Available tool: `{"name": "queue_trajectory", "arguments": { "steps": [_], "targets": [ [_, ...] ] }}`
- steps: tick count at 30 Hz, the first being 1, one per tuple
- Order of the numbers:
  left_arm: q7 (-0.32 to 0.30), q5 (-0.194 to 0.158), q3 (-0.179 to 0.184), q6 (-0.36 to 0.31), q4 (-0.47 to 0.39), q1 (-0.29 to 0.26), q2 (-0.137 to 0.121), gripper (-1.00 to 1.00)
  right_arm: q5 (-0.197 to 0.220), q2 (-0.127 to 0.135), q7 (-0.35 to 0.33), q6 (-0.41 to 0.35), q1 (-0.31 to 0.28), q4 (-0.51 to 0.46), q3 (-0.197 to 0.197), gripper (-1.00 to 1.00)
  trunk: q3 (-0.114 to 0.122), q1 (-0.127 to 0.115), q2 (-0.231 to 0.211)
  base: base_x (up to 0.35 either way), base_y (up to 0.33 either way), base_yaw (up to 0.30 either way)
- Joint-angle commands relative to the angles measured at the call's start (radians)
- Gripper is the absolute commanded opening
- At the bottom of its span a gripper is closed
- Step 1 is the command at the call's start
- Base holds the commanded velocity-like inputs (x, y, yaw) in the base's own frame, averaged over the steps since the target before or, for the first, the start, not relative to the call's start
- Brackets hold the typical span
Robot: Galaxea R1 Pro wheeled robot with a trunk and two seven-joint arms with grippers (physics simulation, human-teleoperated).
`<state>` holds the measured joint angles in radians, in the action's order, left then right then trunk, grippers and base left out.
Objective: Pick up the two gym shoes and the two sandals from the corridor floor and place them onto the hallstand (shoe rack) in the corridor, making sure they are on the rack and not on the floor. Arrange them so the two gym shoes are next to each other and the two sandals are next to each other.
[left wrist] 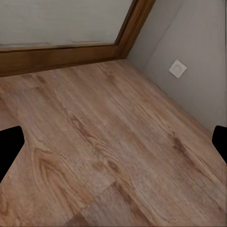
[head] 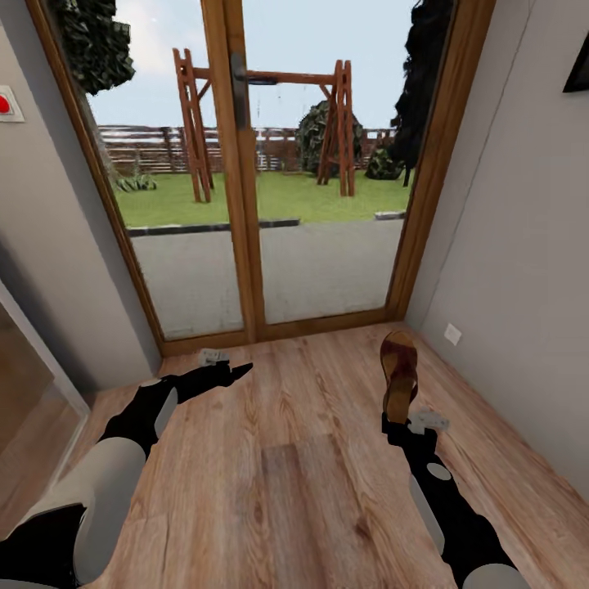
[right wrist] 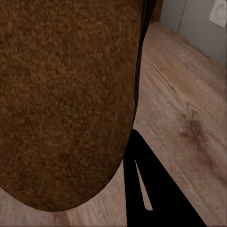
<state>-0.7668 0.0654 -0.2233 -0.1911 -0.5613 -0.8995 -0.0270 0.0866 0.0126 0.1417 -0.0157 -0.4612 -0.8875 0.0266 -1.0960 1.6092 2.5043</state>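
Both arms reach out low over the corridor floor (head: 311, 458), light wood planks running up to a glass door (head: 262, 164) with a garden behind it. On the left, the left gripper (head: 233, 374) hangs just above the boards with nothing in it — its wrist view has the two fingers far apart at the edges, so it's spread wide. Over on the right, the right gripper (head: 398, 421) is clamped on the heel end of a brown sandal (head: 399, 372), held up off the floor near the right wall (head: 523, 286). The sandal's brown surface (right wrist: 66, 99) sits right against that wrist camera.
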Motion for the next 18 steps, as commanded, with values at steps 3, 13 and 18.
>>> {"name": "queue_trajectory", "arguments": {
  "steps": [3,13,18],
  "targets": [
    [-0.008,0.007,-0.007,-0.008,-0.002,0.000,0.001,1.00,0.012,0.000,0.004,-0.001,-0.001,-0.001,-0.002,-1.00,-0.001,0.000,0.000,0.000,0.000,-0.252],
    [-0.008,0.007,-0.008,-0.008,-0.002,0.000,0.001,1.00,0.013,0.000,0.004,-0.001,-0.001,0.001,-0.002,-1.00,-0.001,0.000,0.000,0.000,0.000,-0.252],
    [-0.008,0.007,-0.007,-0.008,-0.002,0.000,0.001,1.00,0.012,0.001,0.004,-0.001,-0.001,0.001,-0.002,-1.00,-0.001,0.000,0.000,0.000,0.000,-0.252]
  ]
}}
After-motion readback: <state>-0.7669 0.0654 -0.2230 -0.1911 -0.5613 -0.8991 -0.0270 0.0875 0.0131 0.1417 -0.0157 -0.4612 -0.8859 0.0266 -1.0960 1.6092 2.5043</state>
